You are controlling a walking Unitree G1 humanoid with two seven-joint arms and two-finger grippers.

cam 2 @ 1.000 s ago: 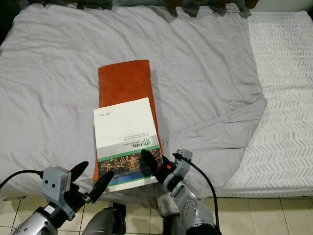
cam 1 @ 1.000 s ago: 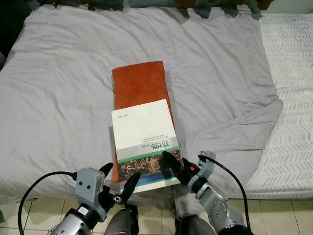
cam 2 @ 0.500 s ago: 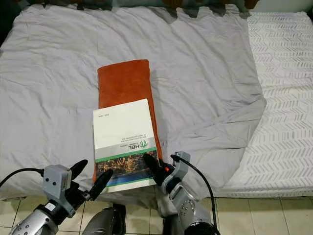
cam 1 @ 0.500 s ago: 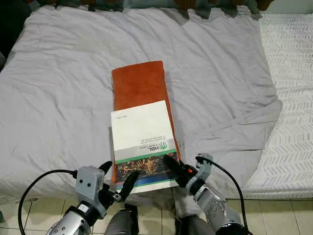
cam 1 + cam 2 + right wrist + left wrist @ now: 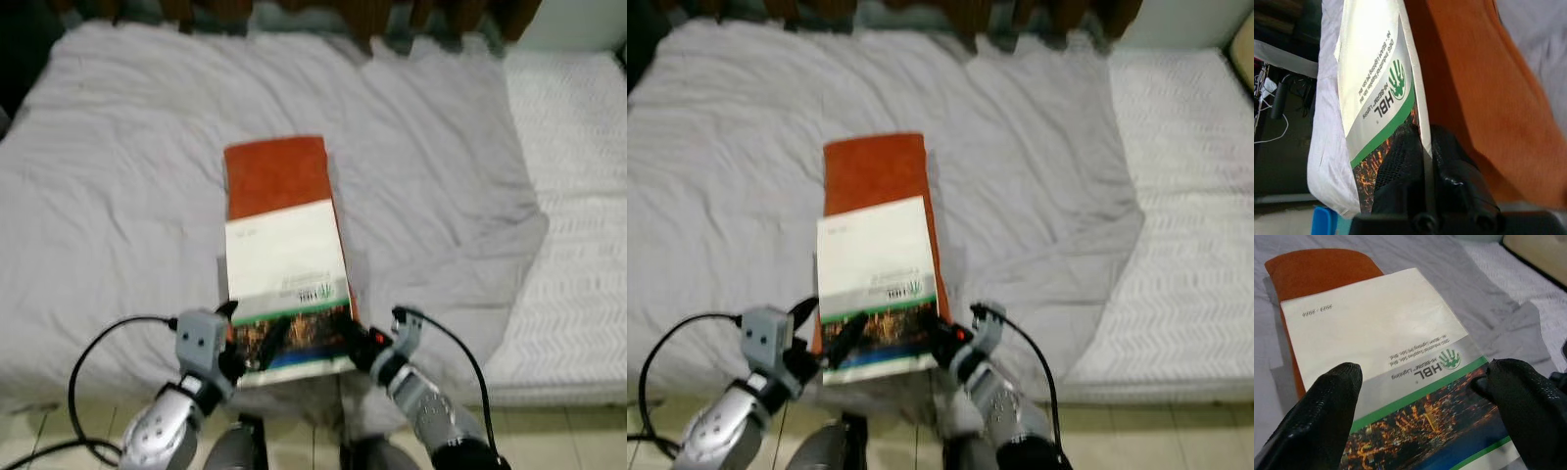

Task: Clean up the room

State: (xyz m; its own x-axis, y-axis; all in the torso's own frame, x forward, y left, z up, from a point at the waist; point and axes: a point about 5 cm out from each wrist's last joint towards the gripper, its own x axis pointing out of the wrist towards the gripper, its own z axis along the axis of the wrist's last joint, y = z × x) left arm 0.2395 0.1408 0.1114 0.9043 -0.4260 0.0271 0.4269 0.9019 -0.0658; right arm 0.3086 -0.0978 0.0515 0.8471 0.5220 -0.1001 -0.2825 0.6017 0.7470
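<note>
A white booklet point(image 5: 284, 264) with a green stripe and a city photo lies on an orange folded cushion point(image 5: 274, 174) in the middle of the grey bedsheet point(image 5: 118, 196). My right gripper point(image 5: 355, 343) is shut on the booklet's near right corner; the right wrist view shows the page edge pinched between its fingers point(image 5: 1400, 161). My left gripper point(image 5: 250, 330) hangs open over the booklet's near left edge. In the left wrist view its two black fingers point(image 5: 1327, 406) are spread wide above the booklet's cover point(image 5: 1376, 328).
A white patterned mattress point(image 5: 578, 245) adjoins the bed on the right, with the grey sheet's edge draped over it. Tiled floor point(image 5: 549, 431) runs along the bed's near edge. A black cable point(image 5: 88, 362) loops from my left arm.
The whole picture has shifted and blurred, so the camera moved. My left gripper has shifted a little, still over the booklet's near left edge. The right gripper stays at the corner.
</note>
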